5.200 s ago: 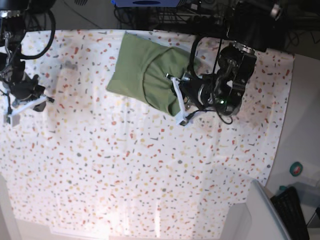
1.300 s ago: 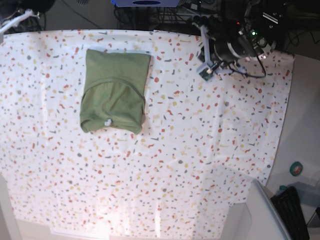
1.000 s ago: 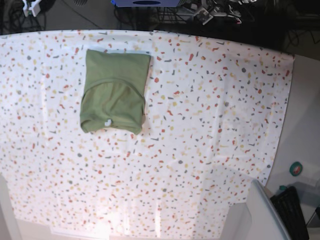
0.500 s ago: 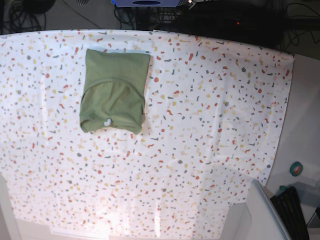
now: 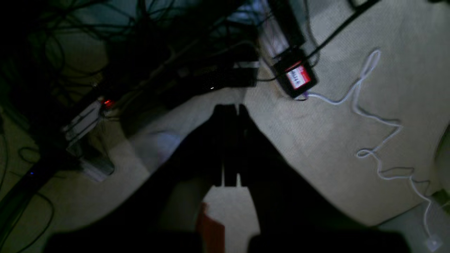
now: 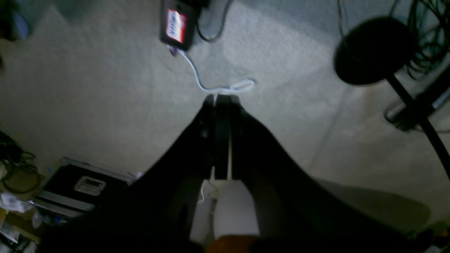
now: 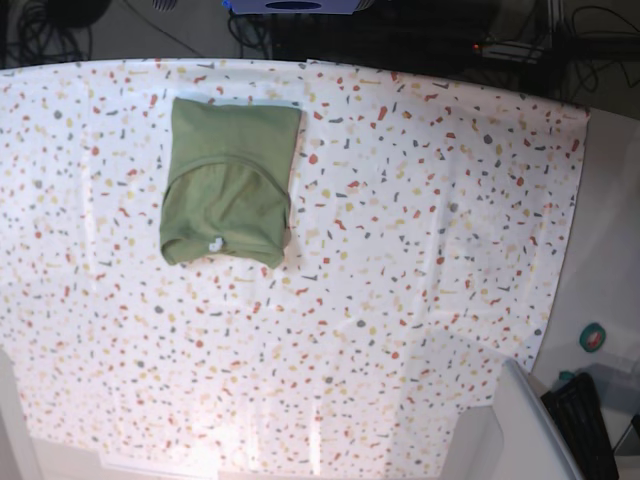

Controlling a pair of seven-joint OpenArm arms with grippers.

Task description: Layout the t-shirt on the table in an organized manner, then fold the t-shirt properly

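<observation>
The olive-green t-shirt lies folded into a compact rectangle on the flecked white table, in the upper left of the base view, with its small white tag showing near its lower edge. Neither arm appears in the base view. In the left wrist view my left gripper is shut and empty, hanging over carpet and cables. In the right wrist view my right gripper is shut and empty over the carpet. The shirt and table are out of both wrist views.
Dark equipment and cables sit beyond the table's far edge. A grey bin and a small teal object are off the table's lower right. A power brick and a white cord lie on the floor.
Both arms have pulled back off the table and left the base view. The shirt, held at the top centre 5 s ago, now lies folded at the upper left, unchanged over the last second.
</observation>
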